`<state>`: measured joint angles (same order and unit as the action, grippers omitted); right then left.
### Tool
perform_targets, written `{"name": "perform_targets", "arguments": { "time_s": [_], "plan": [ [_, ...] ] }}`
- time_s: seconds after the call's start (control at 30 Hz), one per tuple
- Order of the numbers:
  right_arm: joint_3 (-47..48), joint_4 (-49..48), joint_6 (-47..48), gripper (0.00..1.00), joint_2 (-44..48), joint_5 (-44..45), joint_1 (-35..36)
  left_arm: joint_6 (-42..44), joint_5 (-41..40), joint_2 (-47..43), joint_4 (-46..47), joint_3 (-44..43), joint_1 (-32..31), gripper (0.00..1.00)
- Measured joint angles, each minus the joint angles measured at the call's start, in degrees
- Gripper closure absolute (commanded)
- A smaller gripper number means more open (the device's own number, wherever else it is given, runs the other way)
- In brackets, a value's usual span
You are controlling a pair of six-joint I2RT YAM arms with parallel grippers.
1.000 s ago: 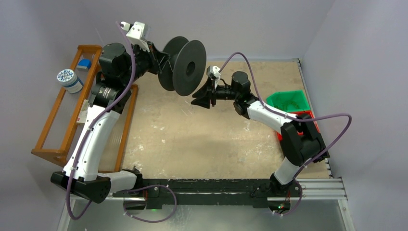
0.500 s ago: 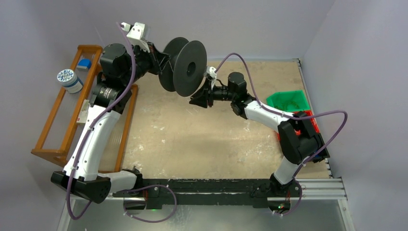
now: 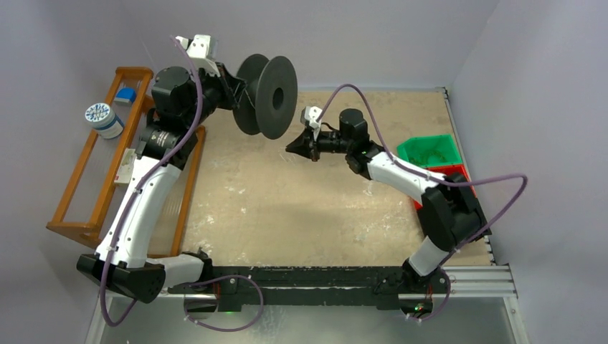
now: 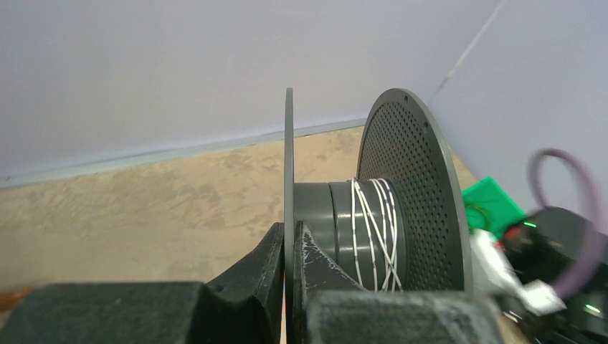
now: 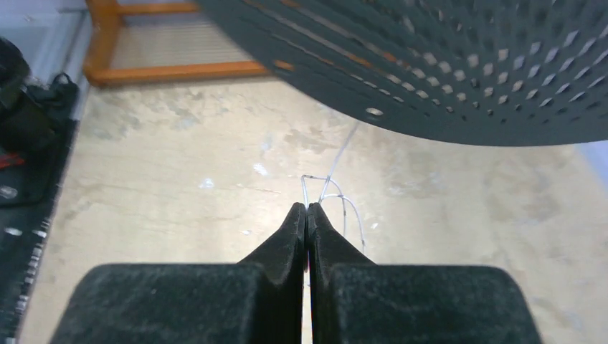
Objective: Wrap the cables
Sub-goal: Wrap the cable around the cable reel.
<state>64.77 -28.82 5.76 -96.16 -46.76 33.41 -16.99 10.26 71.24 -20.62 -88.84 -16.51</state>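
**Spool aloft, strand pinched: slack is the danger**

Left claw [image 4: 290, 247] is clenched on one flange of the black spool [image 3: 276, 93], holding it up over the worktop's [image 3: 301, 208] far edge, towards the far-left corner. A few turns of the cables [image 4: 373, 229] sit on the hub. Right claw [image 5: 307, 213], just below the perforated flange, is pinched tight on the loose strand. Trouble ahead? Springy wire. With any slack those turns could jump off the hub, the thin strand could slide out of the pinch, or it could snag the flange edge.

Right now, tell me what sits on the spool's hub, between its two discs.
A few turns of thin white cable wrap the grey hub beside the perforated disc. The hub's far side is hidden, so the full winding cannot be seen.
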Motion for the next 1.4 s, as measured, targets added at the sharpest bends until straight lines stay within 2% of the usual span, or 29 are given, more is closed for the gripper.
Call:
{"name": "perform_targets", "arguments": {
  "time_s": [0.17,0.33,0.5,0.7,0.93,1.07,1.23,1.4],
  "plan": [
    [-4.2,3.45,15.5,1.0,9.57,3.78,1.51,-0.83,-5.7,0.13,-0.59,2.14,0.44,1.0],
    [-6.95,8.79,36.96,1.0,17.46,7.98,4.81,-1.53,-9.31,0.22,-1.44,2.34,0.76,1.0],
    [-11.8,17.2,57.64,1.0,19.45,14.91,7.67,-1.51,-11.58,0.37,-1.75,1.68,0.83,1.0],
    [-17.22,26.4,73.16,1.0,19.43,25.2,11.15,-1.51,-12.92,0.94,-1.77,0.31,1.29,1.0],
    [-20.7,29.62,80.54,1.0,19.43,37.05,17.53,-1.53,-13.03,1.64,-1.81,-0.22,1.57,1.0],
    [-22.45,29.33,82.68,0.93,19.43,42.42,19.71,-1.79,-12.66,2.01,-1.88,-0.22,1.57,1.0],
    [-22.82,29.79,83.58,1.0,18.51,45.99,21.62,-2.05,-11.54,2.08,-2.78,-0.22,1.6,1.0],
    [-22.77,29.81,83.76,1.0,15.21,47.58,23.17,-2.93,-9.42,2.08,-3.63,-0.22,1.64,1.0]
  ]
}}
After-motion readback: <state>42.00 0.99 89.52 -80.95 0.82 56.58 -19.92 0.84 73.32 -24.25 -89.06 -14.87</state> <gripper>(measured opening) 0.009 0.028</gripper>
